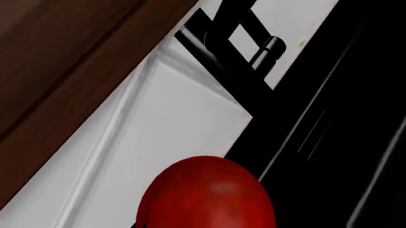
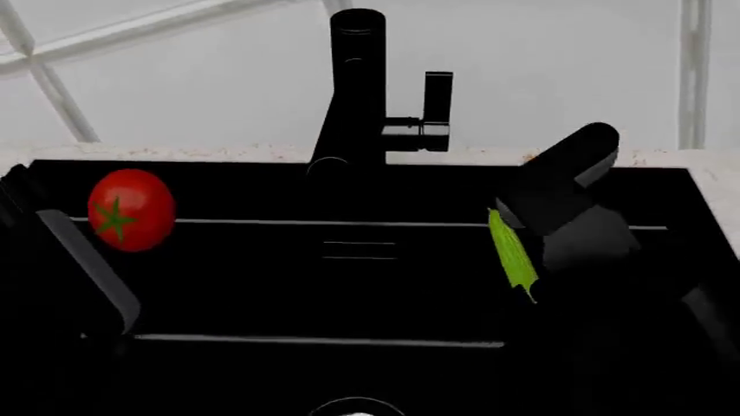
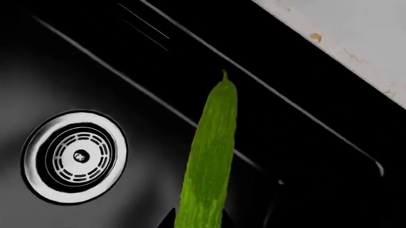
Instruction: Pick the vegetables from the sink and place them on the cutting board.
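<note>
The small red tomato point(image 2: 131, 210) with its green star stem hangs over the left side of the black sink point(image 2: 255, 195). My left gripper point(image 2: 99, 251) is shut on it, and the tomato point(image 1: 206, 194) fills the space at the jaws in the left wrist view. The long light-green cucumber point(image 2: 510, 251) hangs over the sink's right side with my right gripper point(image 2: 542, 238) shut on it. In the right wrist view the cucumber point(image 3: 209, 156) juts out from between the black fingertips point(image 3: 166, 219), above the basin and off to one side of the ringed drain point(image 3: 75, 156). The cutting board is out of view.
A black faucet point(image 2: 359, 95) with a side handle rises at the middle of the sink's back rim. A pale speckled countertop point(image 2: 705, 165) borders the basin, with a white tiled wall point(image 2: 173, 69) behind. A brown wooden surface point(image 1: 57, 61) shows in the left wrist view.
</note>
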Available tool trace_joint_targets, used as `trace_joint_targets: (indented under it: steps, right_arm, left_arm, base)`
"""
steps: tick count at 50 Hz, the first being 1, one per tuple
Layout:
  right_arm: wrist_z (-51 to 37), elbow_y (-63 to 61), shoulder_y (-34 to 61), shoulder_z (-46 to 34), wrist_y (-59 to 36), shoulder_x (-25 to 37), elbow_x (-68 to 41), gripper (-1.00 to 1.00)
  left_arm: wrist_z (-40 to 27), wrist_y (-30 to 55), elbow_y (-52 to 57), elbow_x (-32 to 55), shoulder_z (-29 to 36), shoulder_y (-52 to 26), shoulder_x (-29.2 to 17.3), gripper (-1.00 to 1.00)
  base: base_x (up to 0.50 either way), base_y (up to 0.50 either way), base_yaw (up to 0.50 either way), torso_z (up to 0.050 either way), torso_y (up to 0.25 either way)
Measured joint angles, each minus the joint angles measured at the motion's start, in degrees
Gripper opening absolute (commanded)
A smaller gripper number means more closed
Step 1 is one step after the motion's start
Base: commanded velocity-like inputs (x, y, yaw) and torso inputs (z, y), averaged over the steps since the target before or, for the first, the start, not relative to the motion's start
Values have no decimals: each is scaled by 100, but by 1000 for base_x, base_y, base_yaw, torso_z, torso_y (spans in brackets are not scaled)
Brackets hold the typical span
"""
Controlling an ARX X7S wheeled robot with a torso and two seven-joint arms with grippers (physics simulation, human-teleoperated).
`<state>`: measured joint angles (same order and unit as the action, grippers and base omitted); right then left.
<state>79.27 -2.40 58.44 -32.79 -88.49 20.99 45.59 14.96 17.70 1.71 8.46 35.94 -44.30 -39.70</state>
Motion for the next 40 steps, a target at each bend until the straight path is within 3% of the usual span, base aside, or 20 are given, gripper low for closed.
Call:
trace_joint_targets:
  steps: [12,20,26,40]
  right_arm:
    - [230,-631,-297,662,-46,-176,936,-100]
    - [-171,-933,-638,1335,294,-486,1069,-100]
    - [-692,-1106,-860,1857,696,-772,974,-100]
    - [-1368,-1931,-1297,2346,919,-1182,1178,-100]
  left_arm:
    - [-505,204,203,123,-253,285,100,-100]
    - [-887,215,222,147,-375,565,223,-100]
    - [-1379,295,318,75,-501,724,399,-100]
    - [-2498,472,845,35,-949,1067,843,-100]
  base:
    - [-500,0,0,0,250]
    - [-500,0,0,0,250]
    - [0,0,0,0,0]
    - [-2,-494,0,0,0]
